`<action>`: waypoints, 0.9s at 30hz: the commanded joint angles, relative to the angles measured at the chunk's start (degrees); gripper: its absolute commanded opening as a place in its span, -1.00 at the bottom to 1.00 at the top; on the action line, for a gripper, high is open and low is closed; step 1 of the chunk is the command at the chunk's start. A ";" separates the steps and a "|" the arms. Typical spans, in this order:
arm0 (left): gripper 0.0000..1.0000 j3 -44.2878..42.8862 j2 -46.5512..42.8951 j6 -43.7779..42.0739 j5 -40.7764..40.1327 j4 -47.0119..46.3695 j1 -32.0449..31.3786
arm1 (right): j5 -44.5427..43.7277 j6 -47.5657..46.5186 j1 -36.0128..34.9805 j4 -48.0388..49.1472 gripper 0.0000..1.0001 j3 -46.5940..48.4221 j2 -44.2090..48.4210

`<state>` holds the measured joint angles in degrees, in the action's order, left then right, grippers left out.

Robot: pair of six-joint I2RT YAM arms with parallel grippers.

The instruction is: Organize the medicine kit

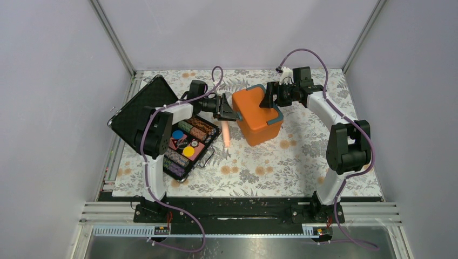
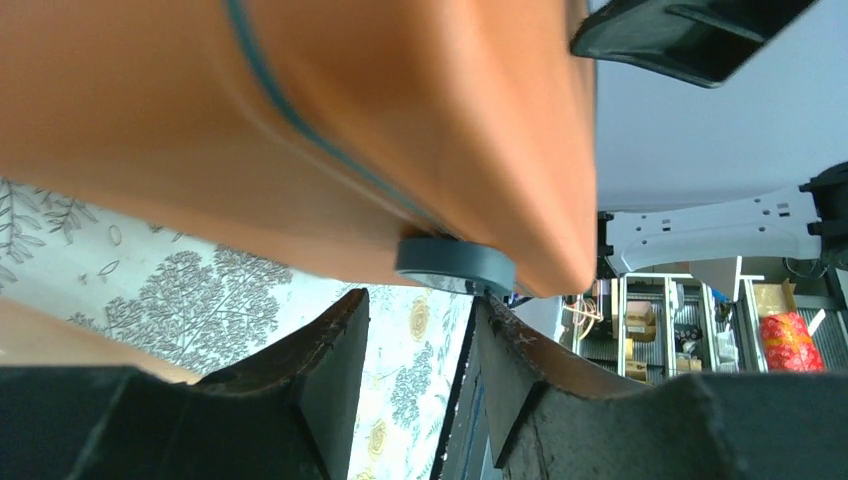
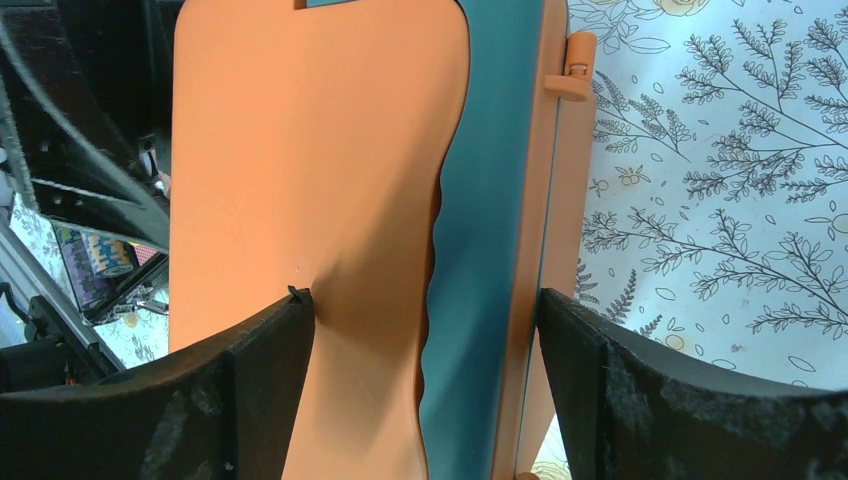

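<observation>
The medicine kit (image 1: 258, 116), an orange box with a teal rim (image 3: 490, 200), sits tilted at the table's middle with its lid down. My right gripper (image 1: 268, 97) comes in from the right, its two pads clamped across the kit (image 3: 320, 150): one presses the orange face, the other the rim side. My left gripper (image 1: 229, 110) is at the kit's left side. In the left wrist view its jaws (image 2: 420, 300) stand part shut about a round teal part (image 2: 455, 265) under the orange wall (image 2: 300, 120).
A black case of striped chip stacks (image 1: 186, 143) lies open at the left, its lid (image 1: 143, 108) raised toward the wall. A pale orange tube (image 1: 227, 135) lies on the floral cloth between the case and the kit. Metal frame rails border the table.
</observation>
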<state>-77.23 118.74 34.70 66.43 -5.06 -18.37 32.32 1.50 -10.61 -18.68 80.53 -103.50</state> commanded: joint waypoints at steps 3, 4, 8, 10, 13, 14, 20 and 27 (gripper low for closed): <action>-0.13 -2.58 3.16 -5.04 -6.33 1.10 -0.43 | -7.86 -4.79 -1.21 -6.46 0.72 -2.33 -3.94; -0.13 -3.02 3.43 -5.91 -6.75 2.26 -0.36 | -7.92 -4.79 -1.17 -6.45 0.72 -2.31 -3.90; -0.13 -3.56 3.69 -6.80 -7.31 3.63 -0.35 | -7.91 -4.91 -1.17 -6.37 0.73 -2.37 -3.81; -0.12 -3.44 2.93 -7.89 -7.57 4.83 -0.08 | -7.91 -5.04 -1.18 -6.41 0.73 -2.40 -3.73; -0.06 -1.84 -0.96 -11.06 -8.88 8.32 1.26 | -8.32 -5.47 -1.17 -6.47 0.73 -2.13 -2.89; -0.03 -0.98 -2.70 -12.31 -9.43 9.28 1.88 | -8.62 -5.50 -1.17 -6.54 0.74 -1.88 -2.39; 0.09 -1.44 -12.17 -24.80 -14.55 20.95 4.49 | -8.81 -6.17 -0.60 -6.40 0.84 2.06 3.21; 0.29 -10.62 -18.48 -34.25 -26.50 31.57 5.44 | -8.59 -3.28 5.34 -3.10 0.99 7.77 9.41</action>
<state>-81.84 105.25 8.36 48.56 20.69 -13.15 25.76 -2.81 -9.58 -23.53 83.74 -100.38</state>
